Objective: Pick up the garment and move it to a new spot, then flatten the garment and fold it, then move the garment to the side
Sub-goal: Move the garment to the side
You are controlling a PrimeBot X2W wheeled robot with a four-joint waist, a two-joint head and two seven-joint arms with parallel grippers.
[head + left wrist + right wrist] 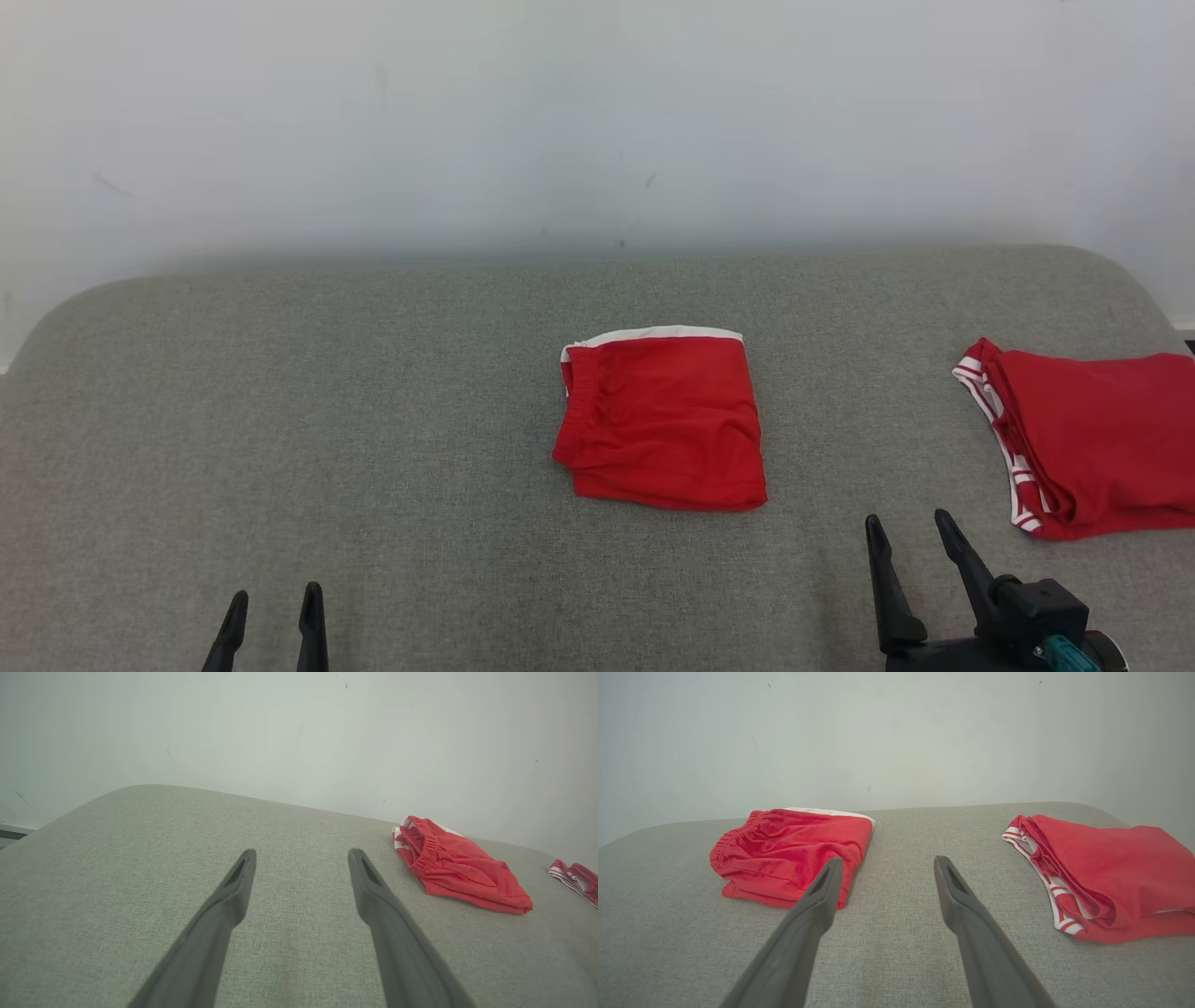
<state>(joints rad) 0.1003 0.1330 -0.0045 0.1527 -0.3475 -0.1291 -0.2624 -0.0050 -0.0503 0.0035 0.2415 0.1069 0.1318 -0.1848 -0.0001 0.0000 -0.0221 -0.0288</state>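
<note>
Garment (661,425): lying folded at the middle of the grey surface (373,420)
Left gripper (276,595): hovering, jaws spread wide, holding nothing
Right gripper (907,518): hovering, jaws spread wide, empty

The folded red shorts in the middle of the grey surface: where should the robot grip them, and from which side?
Probably the near edge of the folded red shorts, by its right corner, where the layers lie stacked flat. Come from the near right with the open right gripper, the closer one, fingers low over the grey surface, pinching all layers together.
</note>
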